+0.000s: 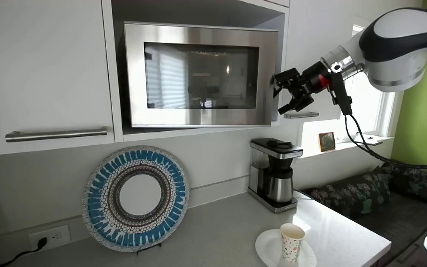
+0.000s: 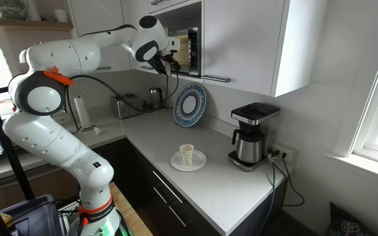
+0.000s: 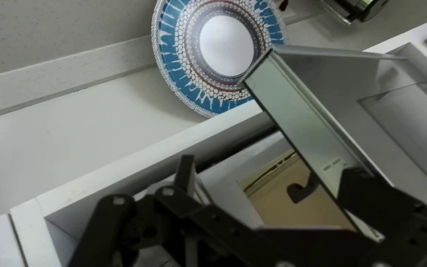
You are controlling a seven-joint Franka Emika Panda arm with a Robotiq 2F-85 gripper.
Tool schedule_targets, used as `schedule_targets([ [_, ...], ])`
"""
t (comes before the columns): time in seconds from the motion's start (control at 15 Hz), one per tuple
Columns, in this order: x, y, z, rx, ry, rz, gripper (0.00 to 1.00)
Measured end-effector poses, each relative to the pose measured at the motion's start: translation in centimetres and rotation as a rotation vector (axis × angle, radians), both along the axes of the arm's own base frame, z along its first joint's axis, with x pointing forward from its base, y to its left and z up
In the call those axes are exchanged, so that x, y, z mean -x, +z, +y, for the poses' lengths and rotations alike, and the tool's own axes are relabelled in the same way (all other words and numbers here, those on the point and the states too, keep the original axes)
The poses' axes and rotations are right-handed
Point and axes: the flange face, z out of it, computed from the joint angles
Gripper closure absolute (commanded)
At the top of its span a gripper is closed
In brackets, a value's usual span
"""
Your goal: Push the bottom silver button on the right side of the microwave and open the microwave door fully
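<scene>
Kitchen: white cabinets point(image 1: 43, 74) over a pale counter point(image 1: 217, 237). Left to right in an exterior view, we log a blue-ringed disc point(image 1: 135, 198) leaning back, the microwave point(image 1: 201, 76) in an upper niche with its door point(image 1: 201, 116) partly open, a coffee maker point(image 1: 272, 178), the gripper point(image 1: 278, 98) at the door's right edge, fingers point(image 3: 365, 193) spread (touching the door or not, we can't tell), then a paper cup point(image 1: 292, 243) on a white plate point(image 1: 265, 244). Door front only there; in an exterior view we get the lit cavity point(image 2: 184, 52), dark panel point(image 2: 194, 54) to its right. The wrist view adds the door's narrow edge, one finger overlapping it.
</scene>
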Motion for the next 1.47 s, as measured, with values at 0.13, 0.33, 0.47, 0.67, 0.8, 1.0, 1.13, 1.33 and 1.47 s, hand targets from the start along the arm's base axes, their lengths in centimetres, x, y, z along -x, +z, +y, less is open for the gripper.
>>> schedule_targets([
  [0.13,0.6,0.3,0.8,-0.018,0.057,0.014,0.00],
  [0.33,1.6,0.3,1.6,-0.034,0.125,0.047,0.00],
  [0.47,2.4,0.5,2.4,-0.031,0.163,0.067,0.00],
  [0.67,4.1,1.0,4.2,-0.012,0.240,0.091,0.00],
  [0.8,5.3,1.3,5.8,0.004,0.295,0.114,0.00],
  [1.0,7.0,1.5,8.5,0.031,0.370,0.137,0.00],
  [1.13,8.0,1.8,10.2,0.065,0.408,0.136,0.00],
  [1.33,8.8,2.6,11.4,0.153,0.448,0.085,0.00],
  [1.47,9.0,3.6,10.9,0.205,0.438,0.044,0.00],
])
